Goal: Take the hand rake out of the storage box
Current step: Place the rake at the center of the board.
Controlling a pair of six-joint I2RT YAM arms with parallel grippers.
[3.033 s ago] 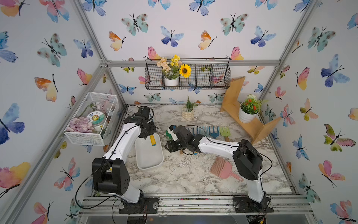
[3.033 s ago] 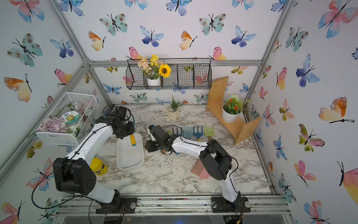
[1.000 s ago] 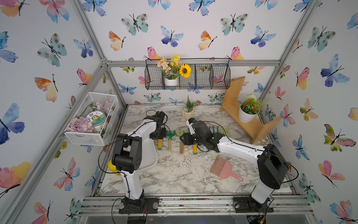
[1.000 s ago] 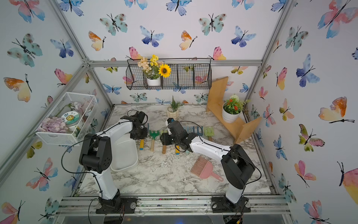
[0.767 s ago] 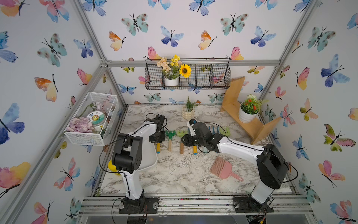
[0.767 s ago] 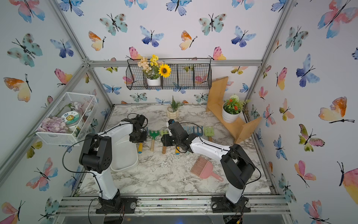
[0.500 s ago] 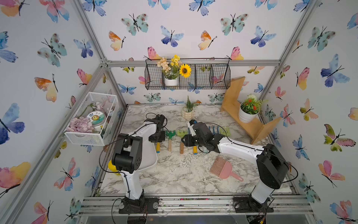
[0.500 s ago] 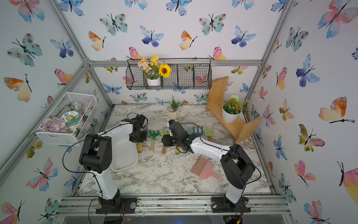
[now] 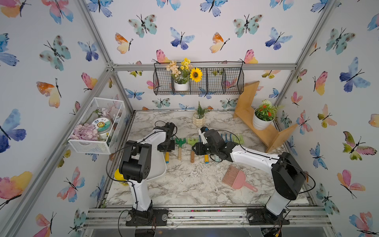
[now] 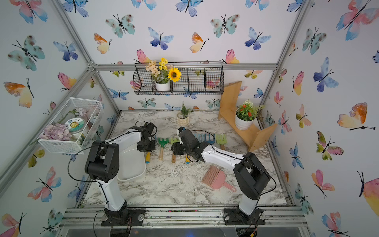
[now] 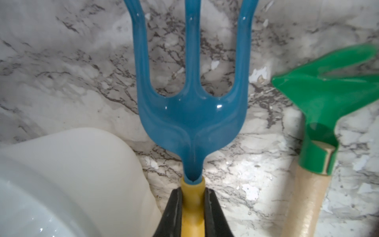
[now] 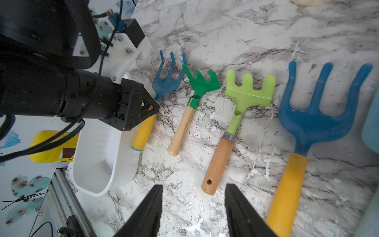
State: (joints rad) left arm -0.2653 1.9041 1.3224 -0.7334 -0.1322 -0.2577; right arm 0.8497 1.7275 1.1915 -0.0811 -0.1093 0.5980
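In both top views: hand rake (image 9: 167, 157) out of the storage box (image 9: 159, 170), seemingly down on the marble tabletop (image 9: 184, 184) just beside it, butterfly-papered walls (image 9: 184, 30) around. Left wrist view: left fingers (image 11: 174, 211) clenched on its yellow handle (image 11: 192, 205), so likely the set-down step; next, open and lift clear. Right wrist view: right fingers (image 12: 147, 211) apart, empty, over other rakes (image 12: 248, 92).

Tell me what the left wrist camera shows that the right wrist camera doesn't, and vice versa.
Left wrist only: the close-up of the pinch, left gripper clamped on the yellow handle of the hand rake. Right wrist only: the open right gripper, a light green rake, a bigger blue rake, a yellow container. Both: hand rake, dark green rake, storage box.
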